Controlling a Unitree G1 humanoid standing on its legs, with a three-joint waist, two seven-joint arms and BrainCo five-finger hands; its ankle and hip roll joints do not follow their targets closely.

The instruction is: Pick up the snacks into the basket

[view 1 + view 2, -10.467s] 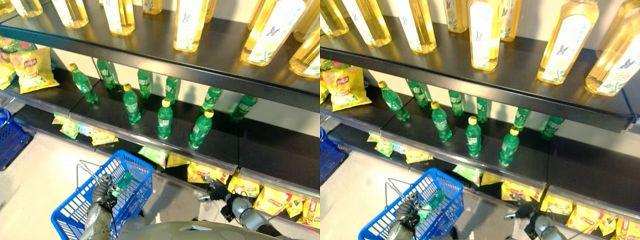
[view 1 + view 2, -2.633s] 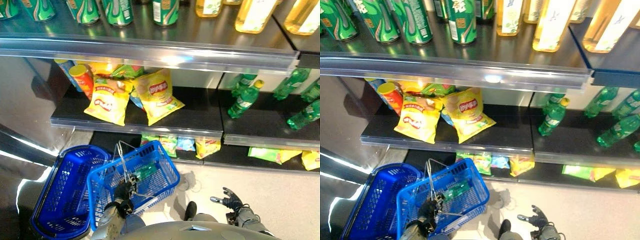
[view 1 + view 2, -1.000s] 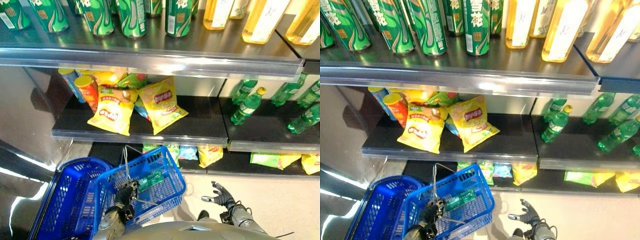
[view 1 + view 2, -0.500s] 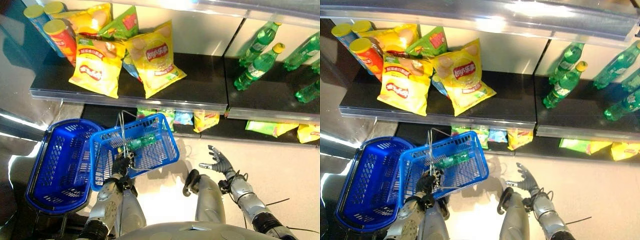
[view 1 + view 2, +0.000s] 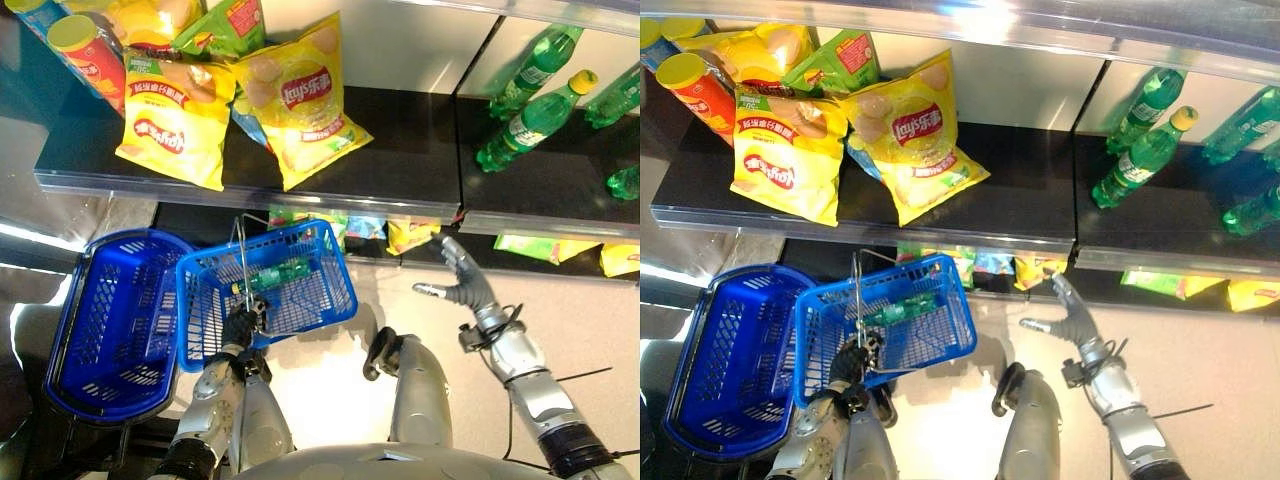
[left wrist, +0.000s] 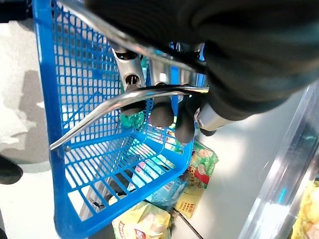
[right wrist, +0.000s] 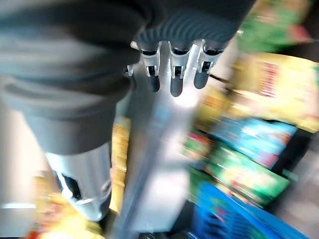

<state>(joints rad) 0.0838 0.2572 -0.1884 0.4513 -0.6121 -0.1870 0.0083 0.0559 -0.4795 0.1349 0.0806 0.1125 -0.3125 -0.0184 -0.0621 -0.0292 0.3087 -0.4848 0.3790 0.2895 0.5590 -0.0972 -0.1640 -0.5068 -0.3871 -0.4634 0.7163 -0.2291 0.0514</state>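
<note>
Gripping the basket (image 5: 300, 262) by its wire handle (image 6: 124, 97), left hand (image 5: 240, 327) stays low; right hand (image 5: 462, 283), fingers spread, reaches the bottom shelf edge (image 5: 520, 232) near snacks (image 5: 412, 236).

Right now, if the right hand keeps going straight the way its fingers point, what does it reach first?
Probably the yellow snack bag on the bottom shelf. The open right hand points up toward it, fingertips close to that shelf's front edge. Depth is unclear, so it may meet the edge first.
</note>
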